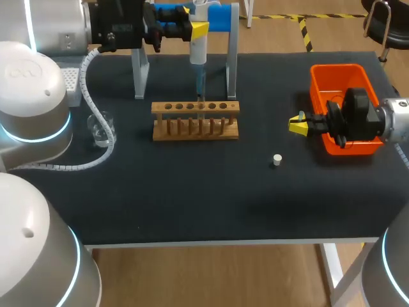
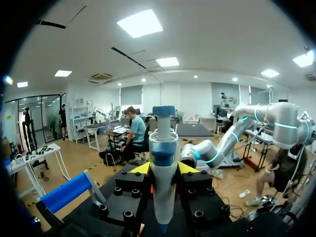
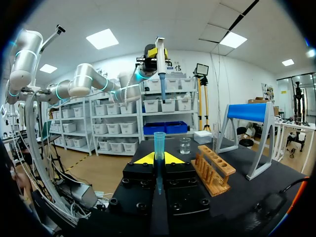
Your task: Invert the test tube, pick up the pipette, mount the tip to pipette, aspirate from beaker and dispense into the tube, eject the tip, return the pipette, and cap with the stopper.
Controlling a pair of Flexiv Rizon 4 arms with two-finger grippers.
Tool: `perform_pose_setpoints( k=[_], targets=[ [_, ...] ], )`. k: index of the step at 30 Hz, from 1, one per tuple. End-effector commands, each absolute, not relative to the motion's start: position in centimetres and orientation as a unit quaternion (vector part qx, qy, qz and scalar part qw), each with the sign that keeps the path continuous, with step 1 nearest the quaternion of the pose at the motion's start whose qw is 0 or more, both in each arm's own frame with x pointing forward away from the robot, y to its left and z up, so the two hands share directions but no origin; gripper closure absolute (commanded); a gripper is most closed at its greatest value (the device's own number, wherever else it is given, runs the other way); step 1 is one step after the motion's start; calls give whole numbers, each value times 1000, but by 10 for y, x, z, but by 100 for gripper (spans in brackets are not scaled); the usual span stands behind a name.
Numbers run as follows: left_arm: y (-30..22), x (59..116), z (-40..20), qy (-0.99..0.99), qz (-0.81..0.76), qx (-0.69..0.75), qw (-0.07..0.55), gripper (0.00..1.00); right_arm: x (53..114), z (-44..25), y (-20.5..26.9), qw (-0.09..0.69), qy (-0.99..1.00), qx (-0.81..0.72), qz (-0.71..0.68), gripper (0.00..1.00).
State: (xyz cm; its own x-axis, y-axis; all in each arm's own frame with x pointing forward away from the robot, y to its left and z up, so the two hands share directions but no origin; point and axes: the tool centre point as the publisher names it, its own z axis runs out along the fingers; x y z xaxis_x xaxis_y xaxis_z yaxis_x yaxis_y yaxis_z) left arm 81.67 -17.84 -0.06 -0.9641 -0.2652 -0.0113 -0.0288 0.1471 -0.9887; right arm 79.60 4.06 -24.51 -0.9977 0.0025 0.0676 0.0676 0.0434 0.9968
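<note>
We see a dark-covered counter (image 1: 192, 198) filling most of the frame. At upper middle stands a wooden rack (image 1: 167, 107), upright, with a row of round holes along its top bar. Just behind it, toward the top edge, rises a stand (image 1: 231, 64) of two grey uprights joined by a blue bar. At the right, well apart from the rack, an open orange bin (image 1: 333, 69) sits near the counter's far corner.

The rack (image 1: 195, 120) is made of bare wood, the surface (image 1: 192, 192) covered in matt cloth, the beaker (image 1: 100, 128) formed of clear glass.
</note>
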Motion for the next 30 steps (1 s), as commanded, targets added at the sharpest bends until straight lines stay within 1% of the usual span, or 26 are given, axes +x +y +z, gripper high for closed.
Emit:
perform_pose_setpoints(
  k=[1, 12, 30],
  targets=[
    [-177, 816, 1, 753, -645, -97, 90, 100, 796, -245, 41, 23, -722, -24, -691, 100],
    [-177, 816, 1, 753, -645, -97, 90, 100, 796, -245, 41, 23, -722, -24, -691, 100],
    [-177, 816, 1, 753, -645, -97, 90, 100, 805, -245, 131, 43, -730, 12, -682, 100]
  ],
)
